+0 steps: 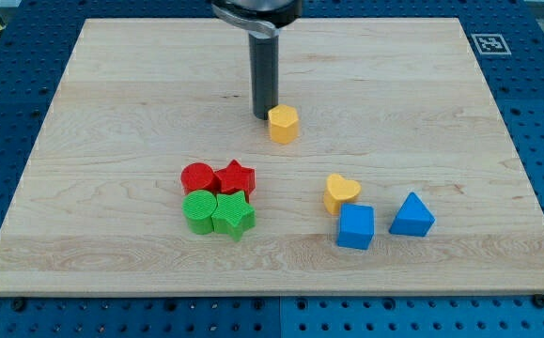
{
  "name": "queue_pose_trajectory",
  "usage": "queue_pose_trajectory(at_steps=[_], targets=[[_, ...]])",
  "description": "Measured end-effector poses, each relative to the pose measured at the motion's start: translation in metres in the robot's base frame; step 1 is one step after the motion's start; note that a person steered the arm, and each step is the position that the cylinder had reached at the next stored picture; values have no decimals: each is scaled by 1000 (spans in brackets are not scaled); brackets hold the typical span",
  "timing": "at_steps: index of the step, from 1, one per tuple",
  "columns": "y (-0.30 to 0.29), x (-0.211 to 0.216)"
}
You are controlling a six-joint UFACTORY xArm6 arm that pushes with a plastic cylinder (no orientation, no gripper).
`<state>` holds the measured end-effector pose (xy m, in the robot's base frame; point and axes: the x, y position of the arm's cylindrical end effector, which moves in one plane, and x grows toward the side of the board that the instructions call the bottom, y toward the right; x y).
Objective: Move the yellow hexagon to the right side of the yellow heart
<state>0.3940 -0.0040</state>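
My tip [264, 115] is a bare rod end with nothing to open or close; it grasps nothing and stands on the wooden board [112, 113] just to the view's left of the yellow hexagon [284, 123], seemingly touching it, though the contact is hard to confirm. The hexagon lies above the board's middle, well apart from the yellow heart [341, 192], which sits toward the view's lower right, touching the blue cube [355, 226], near a blue triangular block [411, 216].
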Motion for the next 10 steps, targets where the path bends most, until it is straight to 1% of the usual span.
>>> queue_pose_trajectory(at_steps=[2, 3, 4, 5, 6, 8, 10], targets=[[32, 1], [36, 1], [34, -2], [17, -24], [-1, -19], [-2, 13], [41, 38]])
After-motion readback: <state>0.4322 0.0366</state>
